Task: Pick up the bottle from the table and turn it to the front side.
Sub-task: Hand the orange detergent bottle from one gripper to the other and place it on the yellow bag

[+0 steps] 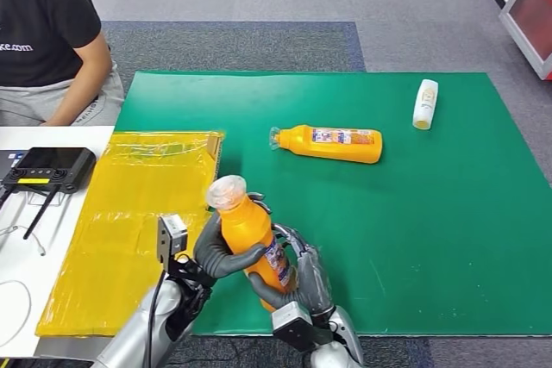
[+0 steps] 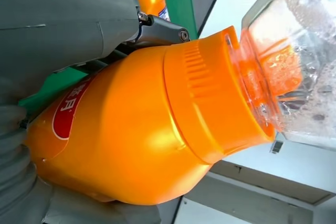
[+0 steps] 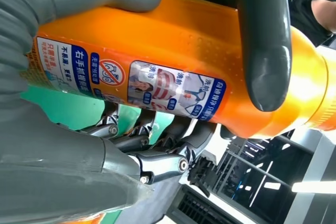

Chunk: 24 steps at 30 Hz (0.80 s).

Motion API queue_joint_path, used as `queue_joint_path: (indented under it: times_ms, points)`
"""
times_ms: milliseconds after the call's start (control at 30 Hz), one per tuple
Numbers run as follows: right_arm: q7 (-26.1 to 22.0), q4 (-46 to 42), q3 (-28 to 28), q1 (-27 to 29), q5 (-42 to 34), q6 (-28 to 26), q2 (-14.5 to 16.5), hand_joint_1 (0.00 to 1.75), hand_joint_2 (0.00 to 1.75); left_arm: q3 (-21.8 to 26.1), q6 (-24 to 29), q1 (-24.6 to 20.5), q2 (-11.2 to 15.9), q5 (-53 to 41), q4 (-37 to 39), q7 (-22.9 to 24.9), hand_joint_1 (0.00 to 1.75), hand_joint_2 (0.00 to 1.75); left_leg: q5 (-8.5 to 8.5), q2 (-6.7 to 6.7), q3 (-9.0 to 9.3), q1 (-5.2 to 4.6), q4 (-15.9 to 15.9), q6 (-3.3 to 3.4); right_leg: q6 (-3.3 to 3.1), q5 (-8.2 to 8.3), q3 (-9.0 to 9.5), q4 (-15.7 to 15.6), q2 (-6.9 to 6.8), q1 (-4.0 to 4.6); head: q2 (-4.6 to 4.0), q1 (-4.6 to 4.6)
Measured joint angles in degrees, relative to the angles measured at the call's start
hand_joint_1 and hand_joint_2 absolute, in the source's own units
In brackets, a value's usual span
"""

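Between both hands (image 1: 224,252) (image 1: 306,286), bottle (image 1: 250,239); label (image 3: 118,80) faces right wrist.

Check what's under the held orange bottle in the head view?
Under the held orange bottle, the right hand cups its base and the left hand wraps its side. The green mat lies below; the patch directly beneath is covered by the hands.

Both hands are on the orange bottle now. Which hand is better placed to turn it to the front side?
Probably the right hand. Its fingers wrap the labelled lower body of the held bottle, so it can rotate it. The left hand holds the upper body below the cap and can steady it.
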Motion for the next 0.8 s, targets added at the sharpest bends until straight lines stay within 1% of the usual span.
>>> queue_joint_path:
  times_ms: [100,133,167,200,367,533,667,733,800]
  points:
    - [-0.2,0.0,0.0,0.0,-0.4,0.0,0.0,0.16,1.75,0.1,1.1,-0.3,0.8,-3.4,-1.0,-1.0,1.75,1.75,0.0,0.0,0.0,0.0,0.0,-0.01,-0.01,0.01,-0.01,0.0,0.0,0.0,0.0,0.0]
    - [-0.3,0.0,0.0,0.0,-0.5,0.0,0.0,0.05,1.75,0.2,1.3,-0.4,1.3,-4.4,-1.5,-1.3,1.75,1.75,0.01,0.0,0.0,0.0,0.0,-0.01,-0.02,0.01,-0.02,0.0,0.0,0.0,0.0,0.0]
    - [-0.5,0.0,0.0,0.0,-0.6,0.0,0.0,0.02,1.75,0.4,1.5,-0.5,1.8,-5.2,-2.1,-1.5,1.75,1.75,0.02,0.0,-0.01,0.0,0.0,-0.02,-0.03,0.02,-0.03,0.0,0.0,0.0,0.0,0.01]
    - [-0.7,0.0,0.0,0.0,-0.7,-0.1,0.0,0.0,1.75,0.6,1.7,-0.5,2.4,-6.1,-2.7,-1.7,1.75,1.75,0.03,0.0,-0.01,0.0,0.0,-0.04,-0.03,0.02,-0.05,0.1,0.01,0.0,0.0,0.0]
    - [-1.1,0.0,0.0,0.0,-1.8,-0.1,0.3,0.0,1.75,2.1,3.1,-0.4,5.5,-10.3,-6.5,-2.6,1.75,1.75,0.06,0.0,-0.02,0.0,0.0,-0.08,-0.05,0.01,-0.09,0.1,0.0,0.01,0.0,0.01]
    - [-1.3,0.0,0.0,0.0,-2.2,0.0,0.5,0.0,1.75,4.1,6.8,-0.3,8.1,-16.2,-10.0,-3.1,1.75,1.75,0.09,0.0,-0.02,0.01,0.0,-0.14,-0.1,0.04,-0.11,0.1,0.01,0.01,0.0,-0.01]
    - [-1.3,0.0,0.0,0.0,-2.3,0.0,0.7,0.0,1.75,5.7,8.1,-0.3,10.0,-18.6,-12.0,-3.2,1.75,1.75,0.11,0.0,-0.04,0.01,0.0,-0.14,-0.12,0.05,-0.13,0.1,0.0,0.02,0.0,0.0]
    - [-1.3,0.0,0.0,0.0,-2.3,0.2,0.8,0.0,1.75,6.0,9.0,-0.3,10.9,-21.1,-12.7,-3.0,1.75,1.75,0.12,0.0,-0.05,0.01,0.0,-0.14,-0.14,0.06,-0.14,0.1,0.01,0.02,0.0,0.01]
    - [-1.3,0.0,0.0,0.0,-2.5,0.4,0.8,0.0,1.75,6.2,10.2,-0.6,12.4,-24.9,-13.6,-2.4,1.75,1.75,0.13,0.01,-0.06,0.01,0.0,-0.16,-0.17,0.08,-0.17,0.1,0.02,0.02,0.0,0.0]
